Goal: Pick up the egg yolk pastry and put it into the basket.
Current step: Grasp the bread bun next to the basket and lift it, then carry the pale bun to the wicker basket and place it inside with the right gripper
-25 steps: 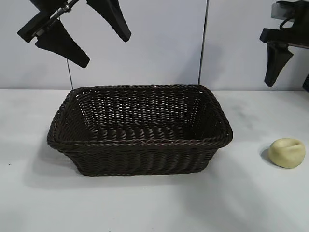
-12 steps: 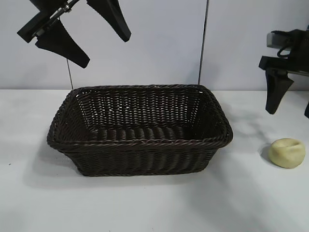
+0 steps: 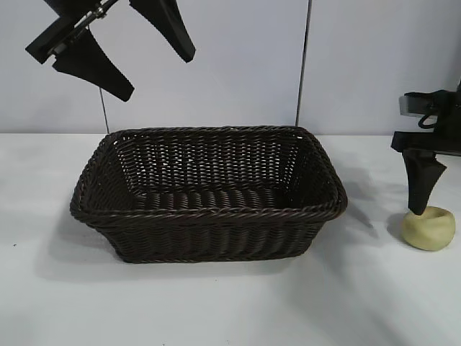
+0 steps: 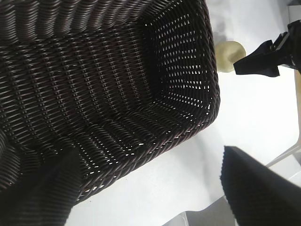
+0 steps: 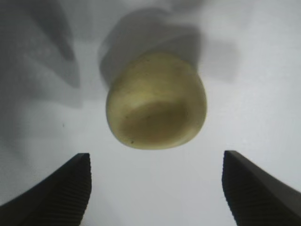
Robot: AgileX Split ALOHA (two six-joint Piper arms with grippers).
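Down at the right edge of the exterior view, the right gripper (image 3: 432,205) hangs just above the egg yolk pastry (image 3: 428,228), one finger tip reaching its dented top. Its jaws stand wide, one on either side of the pale lump (the wrist view shows clear gaps on both sides). That pastry lies on the white worktop (image 3: 216,303), apart from the basket (image 3: 209,214) at centre frame. At upper left, the left gripper (image 3: 122,47) hangs high, jaws wide.
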